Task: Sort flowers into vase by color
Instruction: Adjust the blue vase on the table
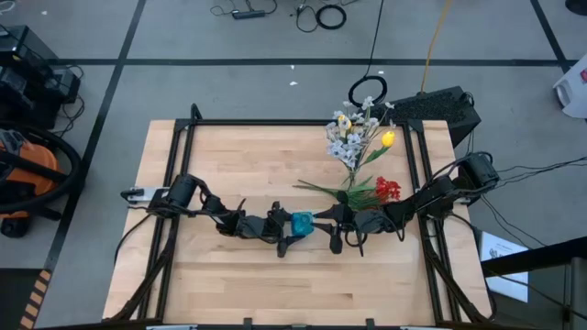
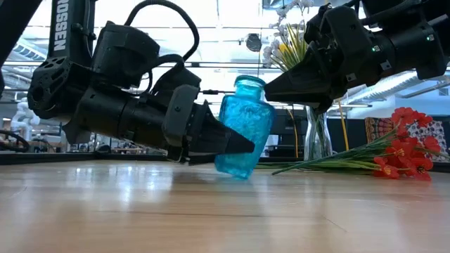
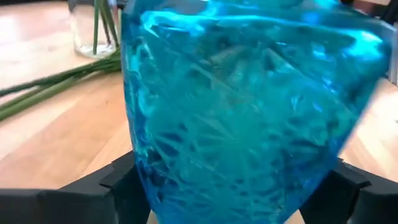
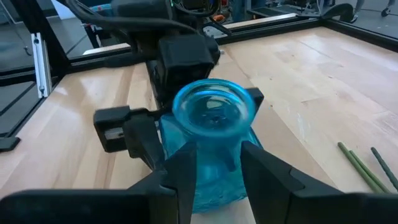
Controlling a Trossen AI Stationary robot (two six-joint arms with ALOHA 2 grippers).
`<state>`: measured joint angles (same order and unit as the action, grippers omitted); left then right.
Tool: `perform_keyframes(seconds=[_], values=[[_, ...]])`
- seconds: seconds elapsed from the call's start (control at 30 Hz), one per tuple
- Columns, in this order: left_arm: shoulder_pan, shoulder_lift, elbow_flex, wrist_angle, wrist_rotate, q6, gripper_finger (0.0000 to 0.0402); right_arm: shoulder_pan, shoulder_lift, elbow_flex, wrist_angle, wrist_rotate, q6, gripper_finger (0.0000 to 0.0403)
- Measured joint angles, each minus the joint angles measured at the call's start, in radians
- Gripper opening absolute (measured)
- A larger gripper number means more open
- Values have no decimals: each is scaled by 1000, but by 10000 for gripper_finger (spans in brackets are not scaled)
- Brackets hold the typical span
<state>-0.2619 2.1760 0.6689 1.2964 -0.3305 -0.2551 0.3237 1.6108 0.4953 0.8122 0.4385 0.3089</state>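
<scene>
A blue glass vase stands tilted at mid-table between both grippers. My left gripper reaches in level from the table's left and is opening around its body. My right gripper comes from the right, higher up, part open, its tips just short of the neck under the round mouth. Sprays of red flowers lie flat on the table to the right, their green stems pointing toward the vase. Whitish sprigs and a yellow tulip stand in a clear glass vase behind. My left gripper has the blue vase's wide body between its two fingers, one on each side, low down, coming nearly level from the table's left. The vase leans with its mouth toward the right; its lower right edge is at the tabletop. My right gripper has nothing between its two fingers; their tips are beside the vase's neck, just below the rim. The fingers come from the table's right, slanting slightly down, and end just short of the neck. The vase leans toward this gripper.
The clear glass vase and the lying red flowers sit close behind and to the right of my right arm. A black frame rail edges the table's far side. Bare wood stretches along the near side.
</scene>
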Motion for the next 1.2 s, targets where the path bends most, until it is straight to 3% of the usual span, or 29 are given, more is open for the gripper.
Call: perform_keyframes(seconds=[0.3, 0.6, 0.97, 1.2], values=[[-1, 0, 0, -53, 3, -27, 353, 0, 0, 1, 0, 0, 1, 116], [0, -7, -4, -70, 195, -29, 354, 0, 0, 1, -70, 0, 19, 116], [0, -75, -79, -88, 198, -28, 354, 0, -4, 1, -105, 0, 19, 116], [-3, -131, -176, -75, 197, -104, 355, -1, -150, 1, -309, 5, 20, 116]])
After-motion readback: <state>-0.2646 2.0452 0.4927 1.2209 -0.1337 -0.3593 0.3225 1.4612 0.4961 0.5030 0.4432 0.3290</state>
